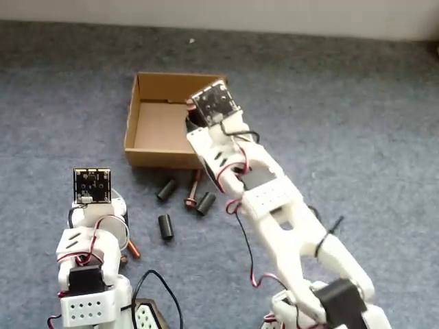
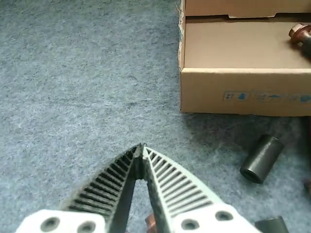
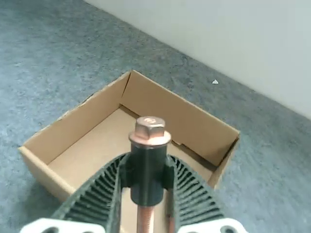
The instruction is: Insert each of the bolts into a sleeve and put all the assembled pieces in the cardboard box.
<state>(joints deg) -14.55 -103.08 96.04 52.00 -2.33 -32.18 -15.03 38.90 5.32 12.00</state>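
Note:
My right gripper (image 3: 147, 162) is shut on an assembled piece: a black sleeve (image 3: 147, 177) with a copper bolt (image 3: 149, 130) through it, hex head up. It hangs over the right part of the open cardboard box (image 1: 159, 123), well above the box (image 3: 92, 145) floor. The left gripper (image 2: 141, 149) is shut with its tips together, low over the carpet in front of the box (image 2: 243, 90). Three loose black sleeves (image 1: 167, 190) (image 1: 206, 203) (image 1: 165, 226) and a copper bolt (image 1: 194, 189) lie on the carpet before the box. Another bolt (image 1: 132, 249) lies beside the left arm.
Grey carpet covers the floor, with a pale wall along the far side. The nearest sleeve (image 2: 261, 158) lies close to the box's front wall. Open carpet stretches left of the box and to the right of the right arm (image 1: 288, 212).

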